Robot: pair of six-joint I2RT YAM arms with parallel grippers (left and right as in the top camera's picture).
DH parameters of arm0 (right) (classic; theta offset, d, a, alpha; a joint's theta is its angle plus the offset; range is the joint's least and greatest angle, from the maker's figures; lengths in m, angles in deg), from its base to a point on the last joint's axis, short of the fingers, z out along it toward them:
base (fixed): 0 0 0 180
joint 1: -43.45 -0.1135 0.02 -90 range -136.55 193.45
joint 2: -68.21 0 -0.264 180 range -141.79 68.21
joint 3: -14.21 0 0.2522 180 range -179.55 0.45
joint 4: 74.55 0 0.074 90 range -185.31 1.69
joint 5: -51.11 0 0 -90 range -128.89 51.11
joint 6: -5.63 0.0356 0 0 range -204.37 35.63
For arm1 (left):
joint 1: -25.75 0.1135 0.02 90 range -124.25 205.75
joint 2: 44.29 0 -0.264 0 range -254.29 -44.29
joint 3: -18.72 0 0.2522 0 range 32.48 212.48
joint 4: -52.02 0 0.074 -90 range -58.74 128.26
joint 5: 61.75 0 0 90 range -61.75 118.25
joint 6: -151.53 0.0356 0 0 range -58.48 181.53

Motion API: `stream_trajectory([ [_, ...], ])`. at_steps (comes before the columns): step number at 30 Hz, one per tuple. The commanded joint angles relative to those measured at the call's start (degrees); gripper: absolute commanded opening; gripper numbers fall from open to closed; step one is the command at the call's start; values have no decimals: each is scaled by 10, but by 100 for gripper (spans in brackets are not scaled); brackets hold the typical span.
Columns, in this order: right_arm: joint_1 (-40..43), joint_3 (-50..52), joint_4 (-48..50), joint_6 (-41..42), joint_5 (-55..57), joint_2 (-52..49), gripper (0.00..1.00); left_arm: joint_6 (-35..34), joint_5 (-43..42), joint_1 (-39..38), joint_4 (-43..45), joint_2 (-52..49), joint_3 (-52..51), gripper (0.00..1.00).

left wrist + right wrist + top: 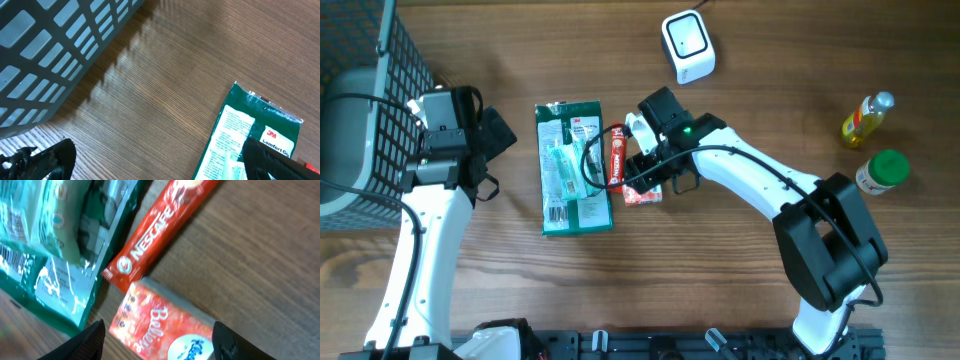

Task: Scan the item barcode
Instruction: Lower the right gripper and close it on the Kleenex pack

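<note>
red glossy film: tissue pack (160, 330) flat on the worktop (260, 245), straight below the right jaws. partly open, one finger (92, 337) on either side of the pack, a gap showing at each, nothing held. by the look of it the item to scan; no barcode in sight on its upper face. long axis seemingly askew to the line between the fingers, so probably a small wrist turn before closing. just beside its far corner, perhaps touching, a red nescafe stick (160, 230) running lengthwise away from the jaws. next over, green 3m packet (575, 168), its barcode (557, 212) at the near end. past the packet, left jaws spread as wide as can be, empty, close to the grey basket (360, 110); well apart from the pack, so right arm (750, 175) plainly the nearer. furthest off, white scanner (688, 45) toward the back of the worktop, beyond the pack and slightly right: likely a lift and a carry outward. yellow bottle (868, 118) and green-capped jar (882, 172) away to the right.
</note>
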Motion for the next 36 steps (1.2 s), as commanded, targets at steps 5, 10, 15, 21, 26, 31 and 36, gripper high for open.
stream_trajectory([
  [5,2,0,-2,-19,-22,7,71,7,8,3,0,3,5,100],
  [10,2,0,3,-20,-21,6,75,7,7,3,0,3,5,100],
  [15,2,0,37,-12,-24,2,75,7,8,3,0,3,5,100],
  [21,2,0,37,-13,-48,-6,76,7,8,3,0,3,5,100],
  [26,2,0,30,1,-51,-25,76,7,8,3,0,3,5,100],
  [31,3,-1,-13,24,-24,-30,75,7,8,3,0,3,5,100],
  [36,3,-3,-93,69,22,-8,72,7,8,3,0,3,5,100],
])
